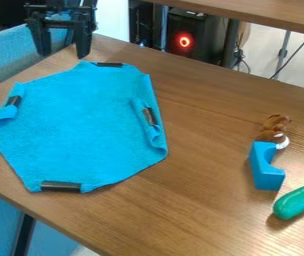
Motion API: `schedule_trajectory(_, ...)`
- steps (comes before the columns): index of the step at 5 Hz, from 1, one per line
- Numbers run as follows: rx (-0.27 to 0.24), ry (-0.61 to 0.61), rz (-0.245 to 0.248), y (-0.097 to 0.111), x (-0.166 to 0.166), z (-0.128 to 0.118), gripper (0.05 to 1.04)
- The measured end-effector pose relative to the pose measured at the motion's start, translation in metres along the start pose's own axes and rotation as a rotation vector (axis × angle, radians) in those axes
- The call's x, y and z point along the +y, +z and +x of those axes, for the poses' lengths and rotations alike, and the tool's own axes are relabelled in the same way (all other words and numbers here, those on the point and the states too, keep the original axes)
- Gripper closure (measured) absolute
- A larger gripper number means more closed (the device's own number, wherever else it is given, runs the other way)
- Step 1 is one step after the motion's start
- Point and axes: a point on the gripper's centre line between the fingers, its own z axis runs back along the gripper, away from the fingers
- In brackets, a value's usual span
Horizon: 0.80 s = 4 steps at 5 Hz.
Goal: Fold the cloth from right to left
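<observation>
The black gripper (64, 51) hangs at the upper left, above the table's far edge and just beyond the cloth's far side. Its two fingers stand apart with nothing between them, so it is open. A blue cloth (81, 125) lies spread on the left part of the table, mostly flat. Small dark strips show at its far, left, right and near edges, where the fabric is turned over or bunched, most clearly along the right side.
On the wooden table (201, 200), to the right, are a brown and white toy (273, 129), a blue arch-shaped block (265, 167) and a green rounded object (297, 202). A blue chair back (8, 57) stands beyond the table's upper-left edge.
</observation>
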Motion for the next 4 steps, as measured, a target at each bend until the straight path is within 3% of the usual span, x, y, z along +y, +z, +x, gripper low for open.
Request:
schedule_trajectory(2,0.070,0.020,0.014,-0.037,-0.012,-0.003,0.083)
schedule_trajectory(4,0.070,0.056,0.069,-0.063,-0.055,-0.010,0.083)
